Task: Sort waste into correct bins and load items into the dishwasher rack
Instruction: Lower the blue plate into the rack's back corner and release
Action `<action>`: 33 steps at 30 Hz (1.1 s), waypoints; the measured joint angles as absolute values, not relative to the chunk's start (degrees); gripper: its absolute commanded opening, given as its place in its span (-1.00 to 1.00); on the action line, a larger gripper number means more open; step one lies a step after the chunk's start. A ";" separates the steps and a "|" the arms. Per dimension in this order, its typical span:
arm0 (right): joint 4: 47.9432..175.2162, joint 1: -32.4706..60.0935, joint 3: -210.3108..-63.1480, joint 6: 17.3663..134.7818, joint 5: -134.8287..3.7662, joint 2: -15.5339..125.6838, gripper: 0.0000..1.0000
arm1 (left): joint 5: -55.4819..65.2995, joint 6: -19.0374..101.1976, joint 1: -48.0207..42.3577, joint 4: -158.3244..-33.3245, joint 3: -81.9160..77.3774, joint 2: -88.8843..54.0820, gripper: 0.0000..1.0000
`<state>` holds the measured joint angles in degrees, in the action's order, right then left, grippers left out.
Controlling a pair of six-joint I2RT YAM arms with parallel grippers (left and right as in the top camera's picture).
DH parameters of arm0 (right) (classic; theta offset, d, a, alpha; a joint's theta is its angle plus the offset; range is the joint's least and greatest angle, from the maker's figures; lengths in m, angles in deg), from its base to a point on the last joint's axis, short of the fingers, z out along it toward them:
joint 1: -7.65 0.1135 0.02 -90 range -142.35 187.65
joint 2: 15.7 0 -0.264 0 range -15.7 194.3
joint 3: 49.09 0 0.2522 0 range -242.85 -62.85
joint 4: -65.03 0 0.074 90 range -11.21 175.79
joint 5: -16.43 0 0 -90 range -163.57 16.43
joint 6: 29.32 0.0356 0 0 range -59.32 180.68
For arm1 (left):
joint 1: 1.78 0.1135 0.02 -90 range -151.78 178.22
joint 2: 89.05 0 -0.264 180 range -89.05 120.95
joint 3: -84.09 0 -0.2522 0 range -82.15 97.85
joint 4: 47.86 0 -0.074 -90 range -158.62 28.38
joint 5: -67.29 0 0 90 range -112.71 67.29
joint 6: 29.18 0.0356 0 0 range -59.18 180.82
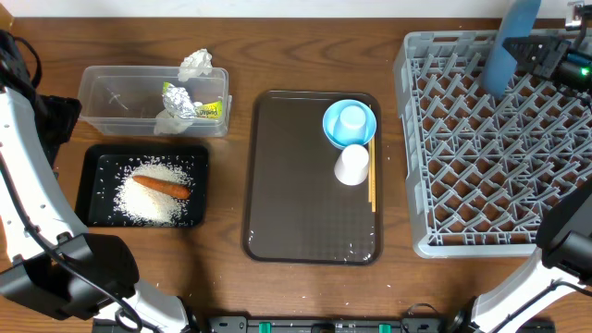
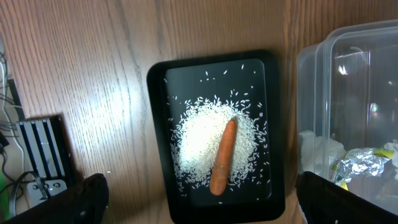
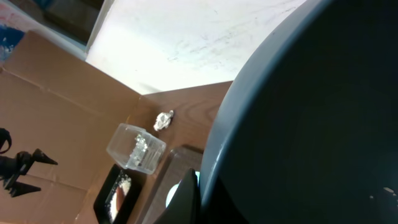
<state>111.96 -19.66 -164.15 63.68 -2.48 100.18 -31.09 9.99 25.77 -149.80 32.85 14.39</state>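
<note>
Right hand [image 1: 544,54] pinching blue plate [image 1: 514,39], held on edge over rack [image 1: 499,166], upper right of frame. Left hand [image 2: 208,208] spread above black tray [image 2: 186,71]; carrot [image 2: 222,155] lies on rice [image 2: 196,134].

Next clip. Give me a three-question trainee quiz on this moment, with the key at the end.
1. True or false: the carrot lies on the rice in the black tray.
2. How many white cups show in the overhead view?
3. What does the right gripper hold over the dishwasher rack? A. the carrot B. a white cup C. the large blue plate
Key: 1 true; 2 one; 3 C.
</note>
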 measured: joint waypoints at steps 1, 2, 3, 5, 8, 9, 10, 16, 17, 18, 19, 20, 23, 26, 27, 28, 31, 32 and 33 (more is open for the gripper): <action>111.98 -19.73 -164.15 63.68 -2.38 100.18 -0.99 | -31.09 9.99 25.77 -149.80 32.85 14.39 0.96; 111.96 -19.86 -164.15 63.68 -2.09 100.18 -0.98 | -31.09 9.99 25.77 -149.80 32.85 14.39 0.96; 111.79 -20.06 -164.15 63.68 -1.70 100.18 -0.98 | -31.09 9.99 25.77 -149.78 32.85 14.39 0.96; 111.11 -20.51 -164.15 63.92 -0.69 100.20 -0.98 | -31.09 9.99 25.77 -149.78 32.85 14.39 0.96; 109.06 -21.35 -164.15 65.06 0.53 100.20 -0.98 | -31.09 9.99 25.77 -149.78 32.85 14.39 0.96; 108.44 -21.48 -164.15 65.58 0.68 100.20 -0.98 | -31.09 9.99 25.77 -149.78 32.85 14.39 0.96; 108.07 -21.63 -164.15 66.11 1.01 100.20 -0.98 | -31.09 9.99 25.77 -149.80 32.85 14.39 0.96; 107.59 -20.60 -164.15 67.20 1.06 100.42 -0.98 | -31.09 9.99 25.77 -149.78 32.85 14.39 0.96; 107.59 -20.27 -164.15 67.27 0.95 100.53 -0.98 | -31.09 9.99 25.77 -149.78 32.85 14.39 0.96; 107.46 -19.92 -164.15 67.40 0.84 100.70 -0.98 | -31.09 9.99 25.77 -149.78 32.85 14.39 0.96; 107.22 -19.55 -164.15 67.48 0.73 100.88 -0.98 | -31.09 9.99 25.77 -149.80 32.85 14.39 0.96; 107.02 -19.18 -164.15 67.53 0.51 101.07 -0.98 | -31.09 9.99 25.77 -149.80 32.85 14.39 0.96; 106.17 -18.29 -164.15 67.72 0.12 101.51 -0.98 | -31.09 9.99 25.77 -149.78 32.85 14.39 0.96; 105.41 -17.48 -164.15 67.70 -0.04 101.86 -0.98 | -31.09 9.99 25.77 -149.80 32.85 14.39 0.96; 105.27 -17.19 -164.15 67.70 -0.32 101.90 -0.98 | -31.09 9.99 25.77 -149.78 32.85 14.39 0.96; 105.27 -17.08 -164.15 67.75 -0.76 101.90 -0.98 | -31.09 9.99 25.77 -149.78 32.85 14.39 0.96; 105.12 -16.97 -164.15 68.07 -1.98 101.90 -0.98 | -31.09 9.99 25.77 -149.80 32.85 14.39 0.96; 105.08 -17.11 -164.15 68.16 -2.53 101.90 -0.98 | -31.09 9.99 25.77 -149.78 32.85 14.39 0.96; 105.08 -17.24 -164.15 68.34 -3.05 101.90 -0.98 | -31.09 9.99 25.77 -149.80 32.85 14.39 0.96</action>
